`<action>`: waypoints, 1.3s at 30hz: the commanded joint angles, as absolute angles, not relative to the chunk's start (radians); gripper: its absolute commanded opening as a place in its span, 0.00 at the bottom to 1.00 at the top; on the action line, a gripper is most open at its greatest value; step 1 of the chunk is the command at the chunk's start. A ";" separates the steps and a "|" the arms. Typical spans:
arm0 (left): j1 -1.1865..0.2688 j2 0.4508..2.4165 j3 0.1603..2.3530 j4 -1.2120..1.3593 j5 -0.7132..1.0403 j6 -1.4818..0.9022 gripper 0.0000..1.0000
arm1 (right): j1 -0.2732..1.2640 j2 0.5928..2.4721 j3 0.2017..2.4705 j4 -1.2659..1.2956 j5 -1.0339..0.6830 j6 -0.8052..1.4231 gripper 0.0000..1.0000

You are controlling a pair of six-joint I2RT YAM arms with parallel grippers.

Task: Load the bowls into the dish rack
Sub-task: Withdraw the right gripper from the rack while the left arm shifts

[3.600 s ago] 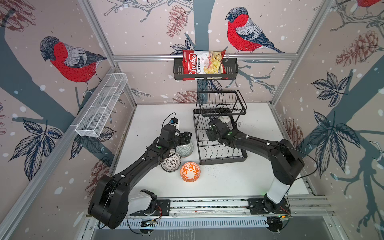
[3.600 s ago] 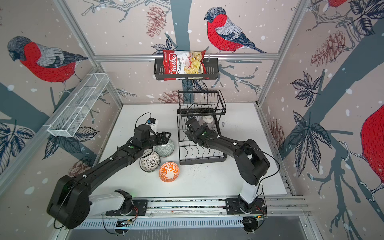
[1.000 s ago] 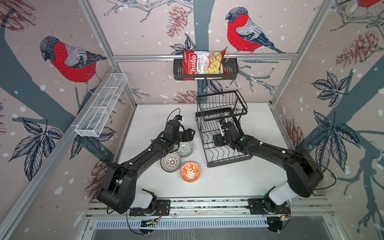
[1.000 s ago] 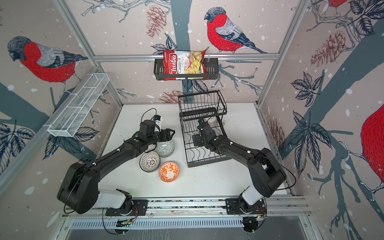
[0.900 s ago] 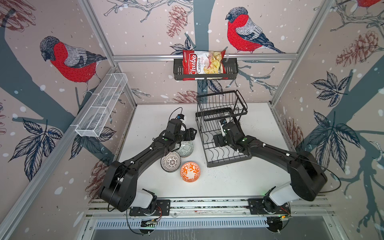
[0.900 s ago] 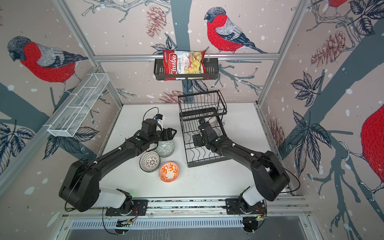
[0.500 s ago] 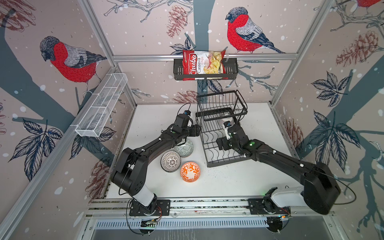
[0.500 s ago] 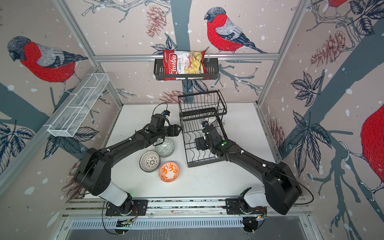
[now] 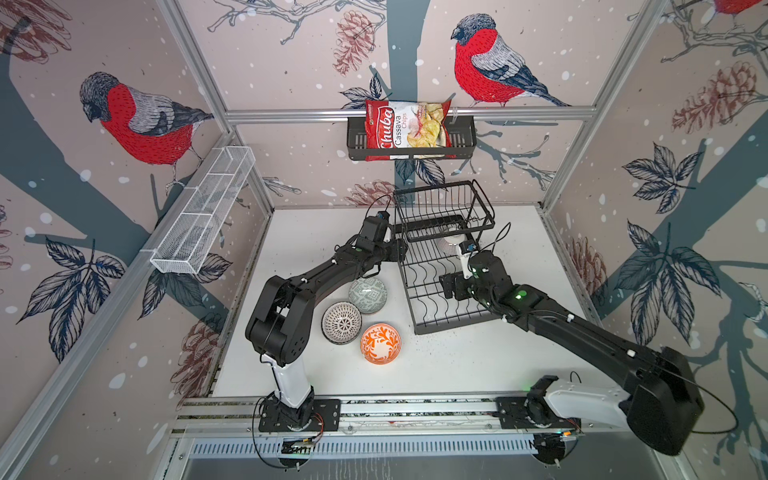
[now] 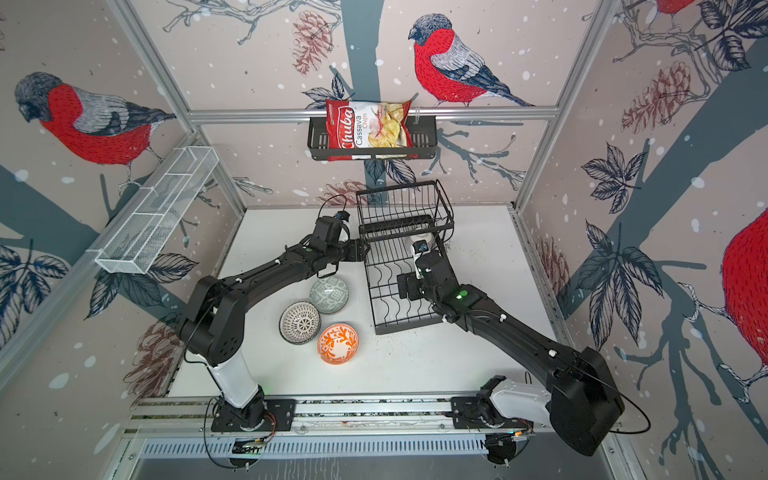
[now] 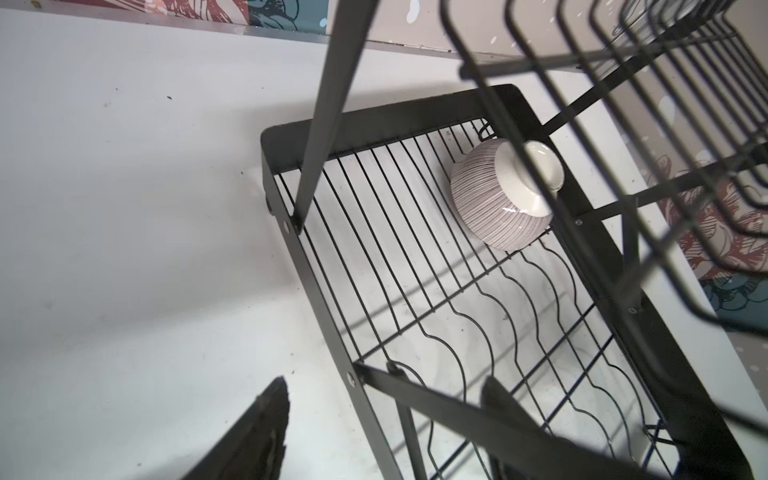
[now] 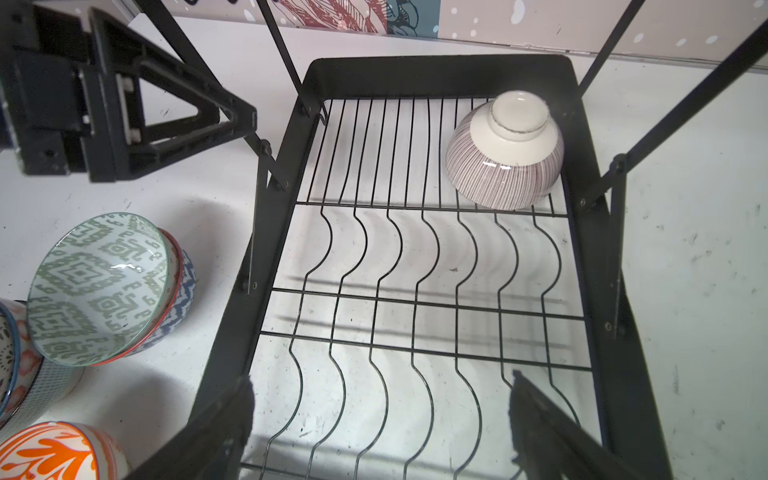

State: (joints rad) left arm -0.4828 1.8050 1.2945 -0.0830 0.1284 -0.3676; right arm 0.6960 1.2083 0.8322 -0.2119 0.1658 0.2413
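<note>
The black dish rack stands mid-table, slightly turned. One pink-lined bowl lies upside down in the far right corner of its lower tier. Left of the rack stand a grey-green bowl nested in a blue-patterned one, a black-white dotted bowl and an orange floral bowl. My left gripper is open, its fingers either side of the rack's left post. My right gripper hangs open and empty over the lower tier's wavy wires.
The rack's upper basket tier overhangs the back half of the lower tier. A chips bag sits in a black shelf on the back wall. A white mesh basket hangs on the left wall.
My left gripper has left the spot above the grey-green bowl and reached the rack's left post. My right gripper has drawn back from the pink-lined bowl toward the rack's front.
</note>
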 commanded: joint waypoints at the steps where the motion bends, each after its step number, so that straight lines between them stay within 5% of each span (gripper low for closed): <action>1: -0.456 1.837 1.345 -0.136 0.123 -0.365 0.72 | 0.695 1.199 0.827 -0.217 0.170 0.248 0.95; 19: -0.385 1.972 1.563 -0.262 0.115 -0.280 0.72 | 0.721 1.232 0.830 -0.225 0.100 0.277 0.95; 39: -0.385 1.675 1.248 -0.192 0.201 -0.298 0.72 | 0.792 1.325 0.904 -0.252 0.061 0.275 0.93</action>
